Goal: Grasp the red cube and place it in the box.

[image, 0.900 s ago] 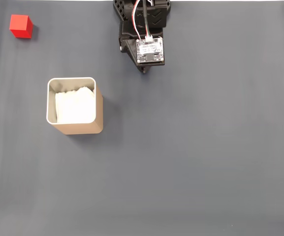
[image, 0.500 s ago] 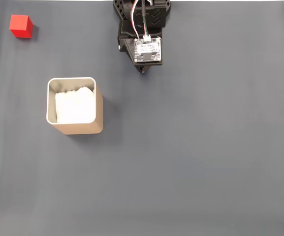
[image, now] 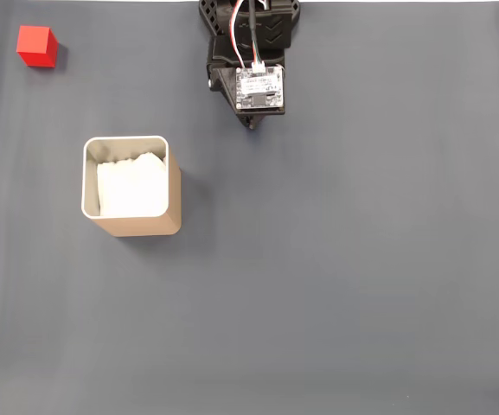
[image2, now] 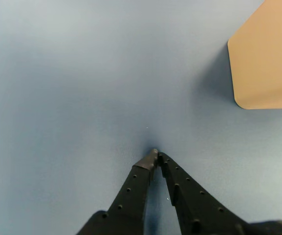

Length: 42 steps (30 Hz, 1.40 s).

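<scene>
While the arm [image: 251,43] sits folded at the top of the fixed view, near 12 o'clock, its gripper [image: 252,124] points down at the dark grey worktop [image: 344,285]. A small circuit board [image: 259,88] with red, white and black wires rides on top of the arm.

In the wrist view the gripper [image2: 155,155] comes in from 6 o'clock. Its two black fingers [image2: 131,193] meet at the tips, so it is clenched with nothing between them. The tips are right down by the worktop [image2: 72,88], but I cannot tell if they touch it.

The red cube [image: 37,46] sits on the worktop far out at 10 o'clock in the fixed view, close to the top left corner. It is well apart from the gripper and from the box.

The box [image: 131,226] stands upright at about 9 o'clock from the middle of the fixed view, below the cube and down to the left of the arm. It has tan sides, a pale shiny rim and something white and crumpled inside.

In the wrist view a tan side of the box [image2: 265,63] shows at 2 o'clock, with a rounded corner and a soft shadow beside it. It is apart from the gripper tips.
</scene>
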Motion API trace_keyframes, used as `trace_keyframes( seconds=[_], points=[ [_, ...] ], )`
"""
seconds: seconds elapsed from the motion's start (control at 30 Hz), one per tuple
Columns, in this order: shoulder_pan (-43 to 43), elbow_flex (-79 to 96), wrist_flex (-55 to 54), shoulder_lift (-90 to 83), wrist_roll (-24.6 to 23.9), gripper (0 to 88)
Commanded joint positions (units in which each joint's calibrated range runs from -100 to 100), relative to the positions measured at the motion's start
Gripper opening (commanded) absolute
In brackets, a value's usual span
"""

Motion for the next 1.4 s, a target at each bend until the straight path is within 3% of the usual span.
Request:
trace_keyframes(
  seconds=[0.0, 0.33, 1.07, 1.37],
  points=[
    [0.6, 0.6, 0.6, 0.1, -0.4, 0.2],
    [0.6, 0.6, -1.0, 0.1, 0.4, 0.2],
    [0.4, -0.5, -32.4, 0.9, -1.7, 0.2],
    [0.1, -10.9, -35.8, 9.7, -1.6, 0.2]
  ],
)
